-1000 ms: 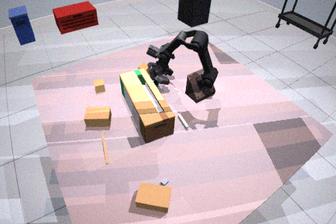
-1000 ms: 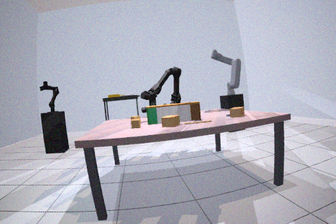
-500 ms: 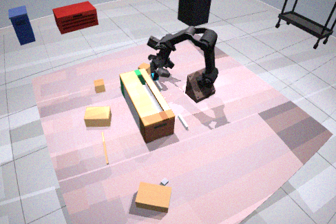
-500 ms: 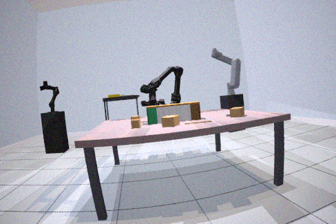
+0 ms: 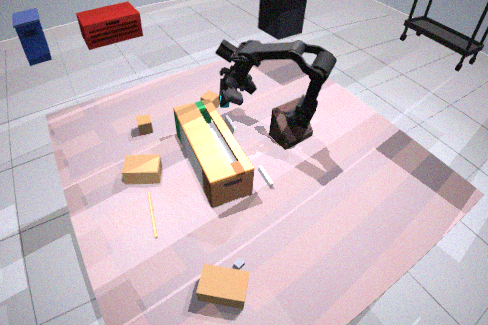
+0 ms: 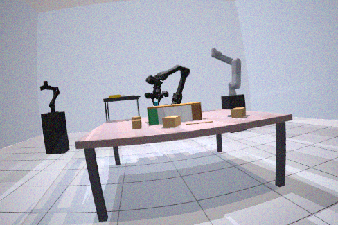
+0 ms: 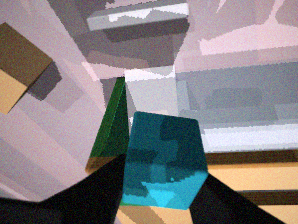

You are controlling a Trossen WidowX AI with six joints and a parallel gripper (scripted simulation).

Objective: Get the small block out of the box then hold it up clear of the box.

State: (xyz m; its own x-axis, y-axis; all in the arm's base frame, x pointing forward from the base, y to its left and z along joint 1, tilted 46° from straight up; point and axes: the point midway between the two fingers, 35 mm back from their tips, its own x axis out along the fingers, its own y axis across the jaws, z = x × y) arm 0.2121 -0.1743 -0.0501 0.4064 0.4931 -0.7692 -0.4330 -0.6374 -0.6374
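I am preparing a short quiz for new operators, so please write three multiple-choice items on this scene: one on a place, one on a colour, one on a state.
1. Where is the thin stick?
A) On the box
B) On the table
C) On the cart

2. What colour is the block in the gripper?
A) Teal
B) Red
C) Yellow

3. How is the gripper?
A) Wide open
B) Shut on nothing
C) Shut on the block

1 B: the stick lies on the table.
2 A: the block shows teal faces.
3 C: the gripper's fingers press both its sides.
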